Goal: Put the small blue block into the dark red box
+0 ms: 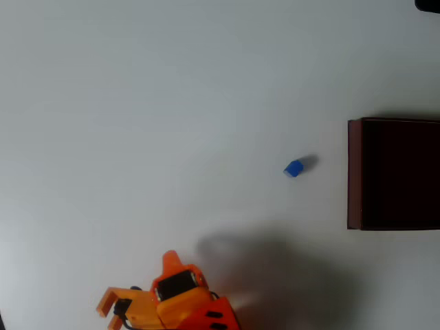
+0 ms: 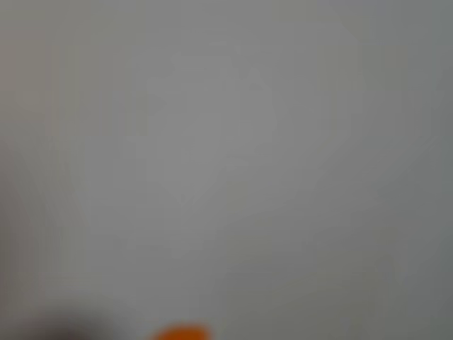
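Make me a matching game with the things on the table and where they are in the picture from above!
Things:
1. small blue block
2. dark red box
3. orange arm

Places in the overhead view:
A. at the bottom edge, left of the middle
B. at the right edge
C. on the bare table, a little left of the box

Pairs: 1-C, 2-B, 3-A

In the overhead view the small blue block [image 1: 293,168] lies alone on the pale surface, a tiny bright blue chunk with rounded corners. At its three o'clock, apart from it, sits the dark red box [image 1: 354,173] (thin maroon walls, near-black interior), cut off by the frame's right edge.
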`<state>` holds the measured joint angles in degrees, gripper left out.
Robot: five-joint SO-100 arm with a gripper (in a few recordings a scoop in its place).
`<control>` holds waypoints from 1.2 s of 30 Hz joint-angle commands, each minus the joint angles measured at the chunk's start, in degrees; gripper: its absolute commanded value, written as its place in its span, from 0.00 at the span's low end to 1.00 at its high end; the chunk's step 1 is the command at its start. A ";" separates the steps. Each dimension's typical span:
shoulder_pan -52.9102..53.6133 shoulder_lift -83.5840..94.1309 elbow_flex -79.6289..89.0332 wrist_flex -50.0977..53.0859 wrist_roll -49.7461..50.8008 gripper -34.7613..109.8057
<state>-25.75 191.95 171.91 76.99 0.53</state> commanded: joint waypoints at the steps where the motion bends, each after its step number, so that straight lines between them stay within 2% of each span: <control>1: -0.88 0.53 0.26 0.35 0.70 0.24; 30: 0.18 0.44 0.26 0.35 0.97 0.24; 36: 1.41 0.53 1.41 -5.19 10.20 0.24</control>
<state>-25.05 191.78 172.79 74.09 6.59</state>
